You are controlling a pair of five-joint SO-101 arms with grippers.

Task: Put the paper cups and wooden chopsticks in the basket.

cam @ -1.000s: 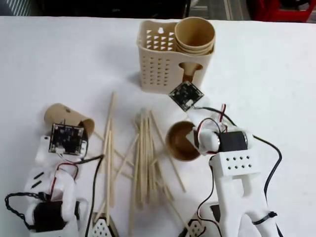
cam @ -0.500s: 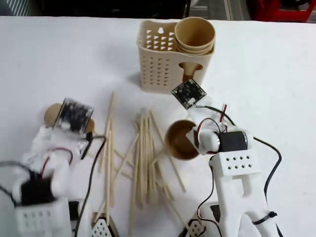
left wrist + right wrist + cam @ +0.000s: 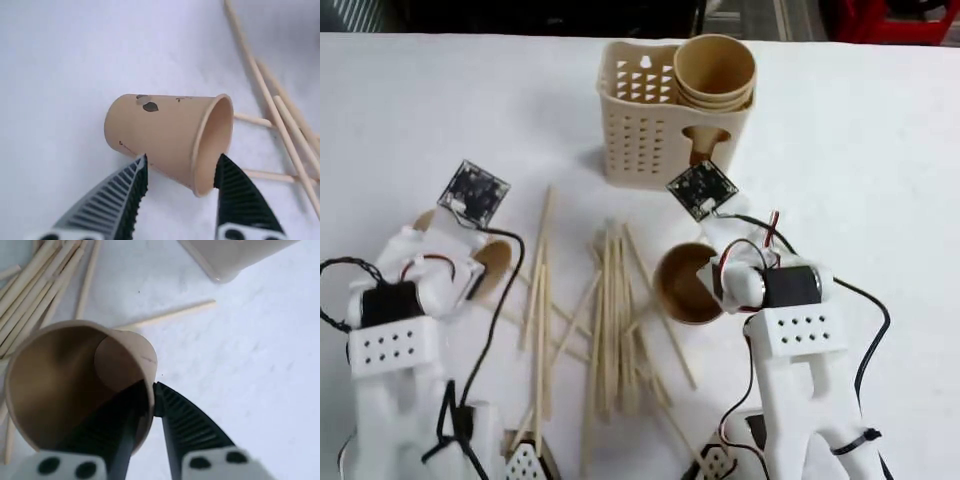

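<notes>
**Left claw**: we record it spread wide. Its two ribbed fingers straddle the open end of the fallen cup. One tip sits against the cup's side wall and the other is just by the rim. We cannot tell whether either tip presses in, and the claw clamps nothing.

**Fallen cup**: it lies on its side on the white table, at the left arm's end. Its mouth is turned toward the chopsticks, and it lies well apart from the basket.

**Right claw**: we find it pressed together on the wall of the held cup. One finger is inside the rim and the other outside, so it pinches the paper between them.

**Held cup**: its mouth faces up in the high view. It is just beside the right edge of the chopstick heap and near the front of the basket. We cannot tell whether its base rests on the table.

**Stacked cups**: these are nested together at the basket's right-hand end, with their rims standing above its wall.

**Chopsticks**: a loose heap on the table between the two arms. Most lie roughly parallel, a few strays cross at angles, and some lie close by the fallen cup's mouth.

**Basket**: cream and perforated, it stands upright at the far side of the table.
</notes>
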